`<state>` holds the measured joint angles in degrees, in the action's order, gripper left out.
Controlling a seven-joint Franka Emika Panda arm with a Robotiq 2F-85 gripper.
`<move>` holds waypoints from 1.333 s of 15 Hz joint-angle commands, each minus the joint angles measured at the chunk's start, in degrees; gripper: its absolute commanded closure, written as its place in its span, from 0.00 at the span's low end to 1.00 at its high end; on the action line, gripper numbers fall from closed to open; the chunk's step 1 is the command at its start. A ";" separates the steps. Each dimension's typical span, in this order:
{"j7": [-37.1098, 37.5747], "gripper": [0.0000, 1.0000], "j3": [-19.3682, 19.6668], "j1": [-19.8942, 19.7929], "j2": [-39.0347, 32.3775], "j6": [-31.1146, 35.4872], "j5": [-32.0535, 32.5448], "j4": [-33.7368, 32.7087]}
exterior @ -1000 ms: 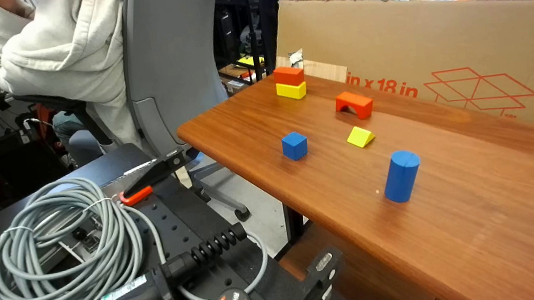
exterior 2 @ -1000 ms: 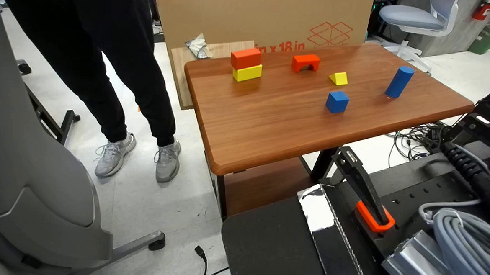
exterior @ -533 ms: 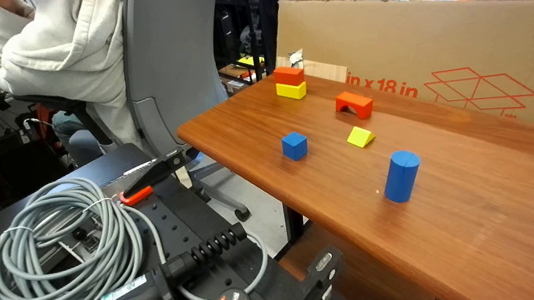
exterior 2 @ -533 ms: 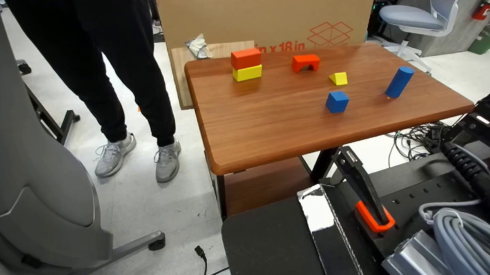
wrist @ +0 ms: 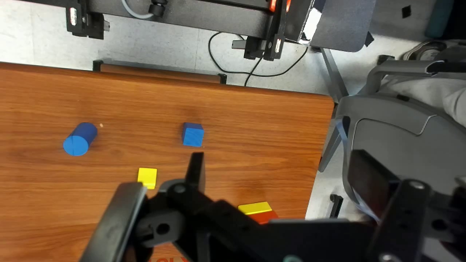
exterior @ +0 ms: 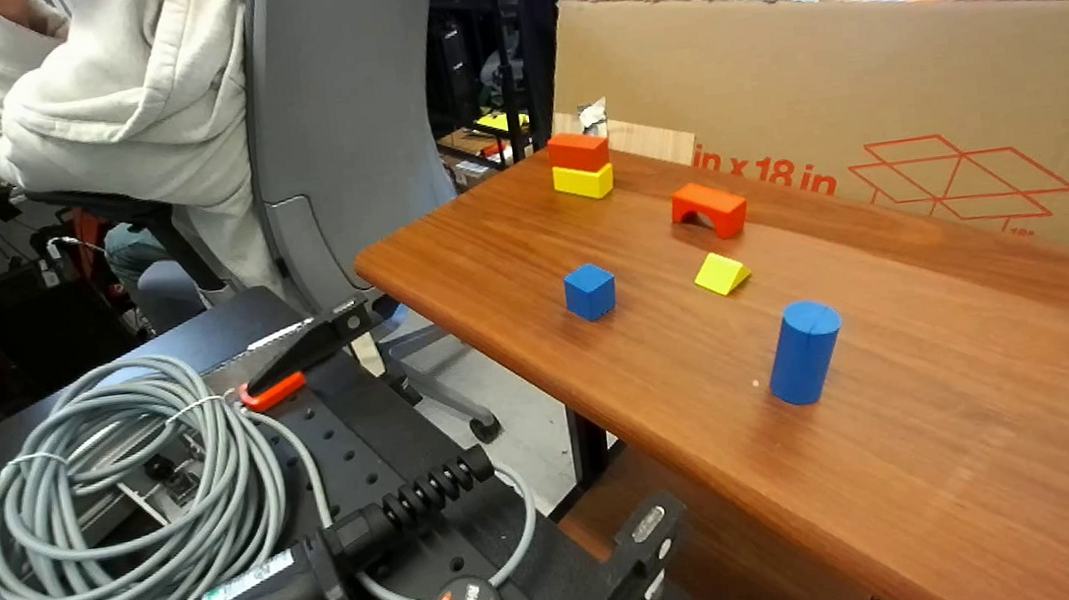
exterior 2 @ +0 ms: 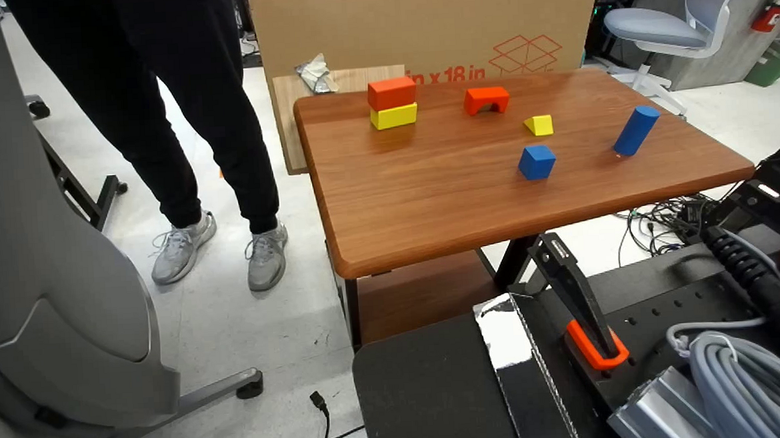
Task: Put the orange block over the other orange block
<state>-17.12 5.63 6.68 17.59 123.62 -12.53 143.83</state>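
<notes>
Two orange-red blocks show in both exterior views. One is a plain oblong block [exterior: 578, 151] [exterior 2: 391, 93], lying on a yellow oblong block [exterior: 583, 182] [exterior 2: 394, 116] near the table's end. The other is an orange arch-shaped block [exterior: 710, 211] [exterior 2: 486, 100], standing on the table with its hollow below. Which is wider is hard to tell. In the wrist view part of the plain orange block [wrist: 263, 217] shows beside the yellow one; the arch is hidden behind the gripper. My gripper [wrist: 282, 169] is open with nothing between its fingers [wrist: 196, 173]. It is outside both exterior views.
A blue cube [exterior: 590, 293] [wrist: 193, 135], a yellow wedge [exterior: 722, 274] [wrist: 147, 177] and a blue cylinder [exterior: 805, 353] [wrist: 81, 139] stand on the wooden table [exterior: 994, 449]. A cardboard sheet [exterior: 769, 62] rises behind it. A person stands and a chair [exterior: 342, 111] is near one end.
The standing person's legs have shifted very slightly. The blocks have not moved, and the gripper stays out of both exterior views.
</notes>
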 commanded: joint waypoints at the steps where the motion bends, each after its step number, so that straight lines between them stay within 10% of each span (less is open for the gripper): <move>1: -0.25 0.00 -1.05 -1.08 -0.04 -0.17 -0.35 -0.08; 20: -0.37 0.00 -1.07 -1.05 -2.49 0.95 -1.10 -1.06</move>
<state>-17.12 5.39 6.42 17.53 123.62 -12.54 143.86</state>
